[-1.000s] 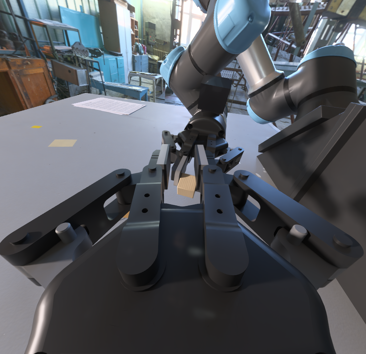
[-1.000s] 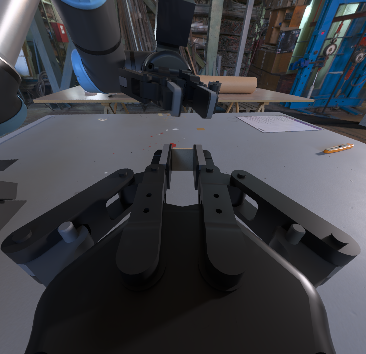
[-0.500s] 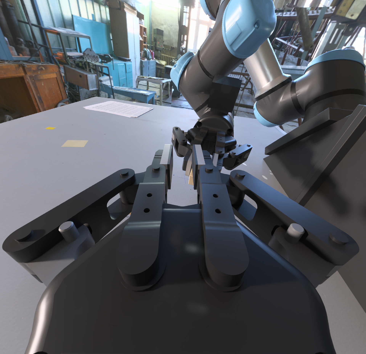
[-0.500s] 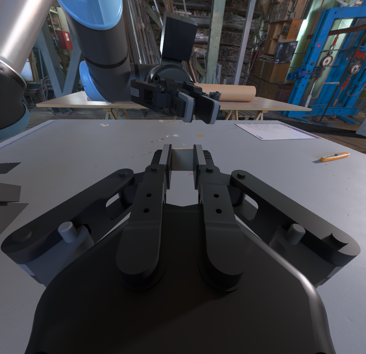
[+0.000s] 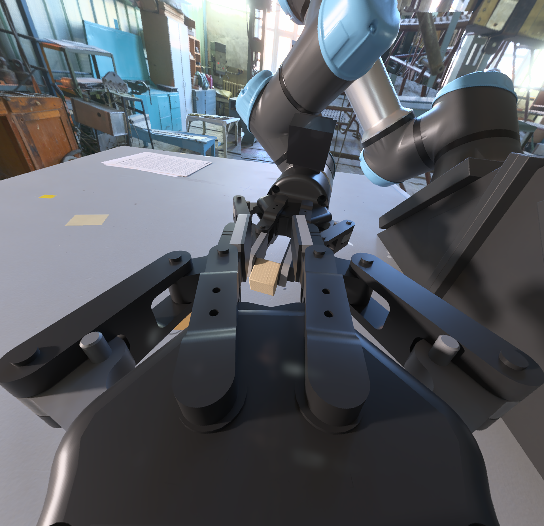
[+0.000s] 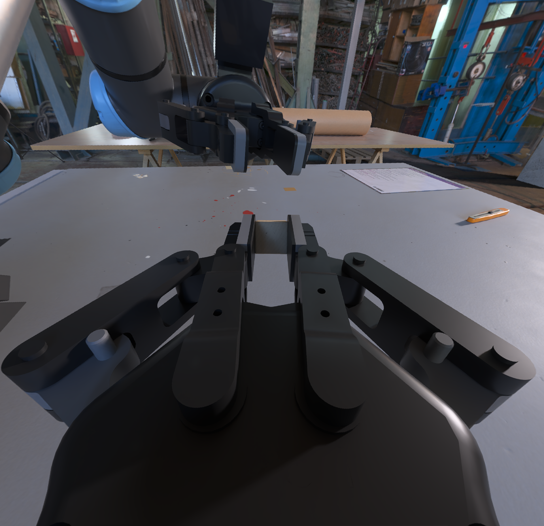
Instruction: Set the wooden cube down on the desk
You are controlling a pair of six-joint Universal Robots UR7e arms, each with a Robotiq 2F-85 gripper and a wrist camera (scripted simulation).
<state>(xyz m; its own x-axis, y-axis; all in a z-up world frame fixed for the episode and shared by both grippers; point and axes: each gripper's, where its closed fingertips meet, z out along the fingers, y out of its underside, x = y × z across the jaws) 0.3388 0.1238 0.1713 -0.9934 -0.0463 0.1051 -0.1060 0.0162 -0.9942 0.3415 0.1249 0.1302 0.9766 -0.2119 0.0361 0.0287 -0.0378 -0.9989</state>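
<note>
The wooden cube (image 6: pixel 270 236) is a small light block clamped between my right gripper's (image 6: pixel 270 226) two fingers, low over the grey desk (image 6: pixel 382 261). In the left wrist view the cube (image 5: pixel 262 279) shows tilted in the right gripper (image 5: pixel 269 264), just beyond my own fingertips. Whether it touches the desk (image 5: pixel 117 261) I cannot tell. My left gripper (image 5: pixel 271 232) is open and empty. It faces the right gripper and, in the right wrist view, hovers (image 6: pixel 267 166) above the desk behind the cube.
A printed sheet (image 5: pixel 157 163) lies at the far side of the desk, also in the right wrist view (image 6: pixel 403 179). An orange utility knife (image 6: pixel 488 215) lies to the right. Yellow notes (image 5: pixel 86 219) and red spots (image 6: pixel 248 212) mark the surface. A dark slanted stand (image 5: pixel 471 232) rises at the right.
The right gripper has stayed shut on the cube. The cube has shifted slightly left in the left wrist view, and the open left gripper looks a little nearer in the right wrist view.
</note>
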